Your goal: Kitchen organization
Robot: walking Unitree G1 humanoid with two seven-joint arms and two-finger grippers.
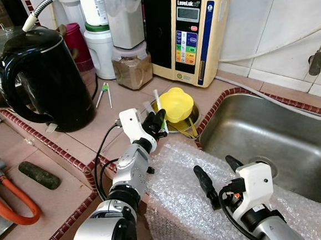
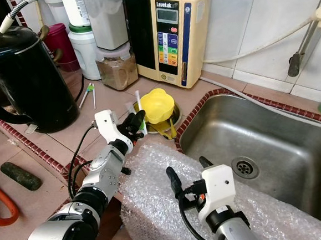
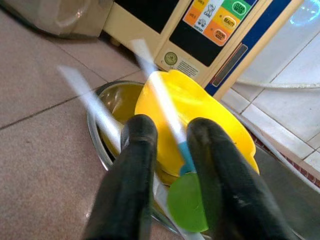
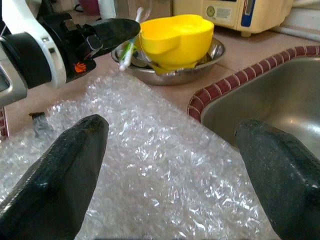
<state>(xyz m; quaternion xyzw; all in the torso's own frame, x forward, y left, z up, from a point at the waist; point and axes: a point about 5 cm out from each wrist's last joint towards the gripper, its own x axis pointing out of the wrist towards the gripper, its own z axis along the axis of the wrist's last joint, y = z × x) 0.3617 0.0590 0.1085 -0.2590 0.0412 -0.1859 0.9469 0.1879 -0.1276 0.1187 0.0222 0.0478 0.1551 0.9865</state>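
Note:
A yellow cup (image 1: pixel 177 103) sits in a steel bowl (image 1: pixel 195 117) on the tiled counter beside the sink. My left gripper (image 1: pixel 158 122) is just left of that bowl, shut on a pair of white chopsticks joined by a round green piece (image 3: pixel 185 202). The sticks point up past the yellow cup (image 3: pixel 200 105). My right gripper (image 1: pixel 216 174) hovers open over a sheet of bubble wrap (image 1: pixel 184 207), with nothing between its fingers (image 4: pixel 65 170).
A black kettle (image 1: pixel 46 79) stands at the left. A cream water machine (image 1: pixel 190 34) and a jar of brown powder (image 1: pixel 132 66) line the back wall. The steel sink (image 1: pixel 284 138) lies at the right. A dark green object (image 1: pixel 38 175) and an orange hose (image 1: pixel 17 206) lie on the lower counter.

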